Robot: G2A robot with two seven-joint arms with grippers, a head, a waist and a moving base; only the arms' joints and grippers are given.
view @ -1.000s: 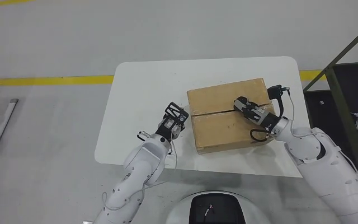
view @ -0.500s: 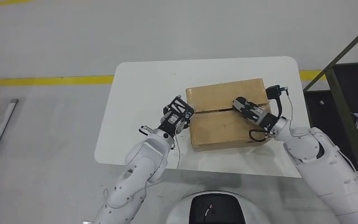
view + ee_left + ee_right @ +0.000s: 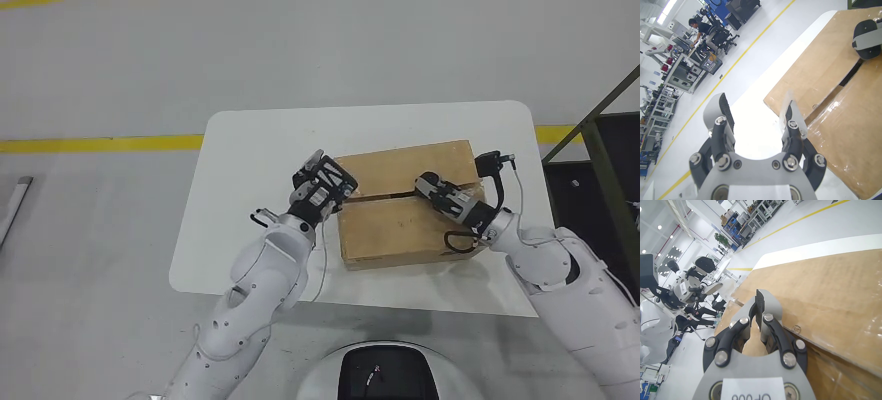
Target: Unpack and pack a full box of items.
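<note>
The box (image 3: 405,205) sits on the table (image 3: 260,170), in its right half, its 2 top flaps meeting along a seam. The left gripper (image 3: 328,183) is at the seam's left end — the right gripper (image 3: 428,186) on top, nearer the right end.

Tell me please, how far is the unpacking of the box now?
Done: nothing yet; the flaps of the box lie closed. In hand: the right gripper, shut, sits at the seam, and the left gripper, open, is at the box's edge. Left: opening the flaps, unpacking, repacking.
</note>
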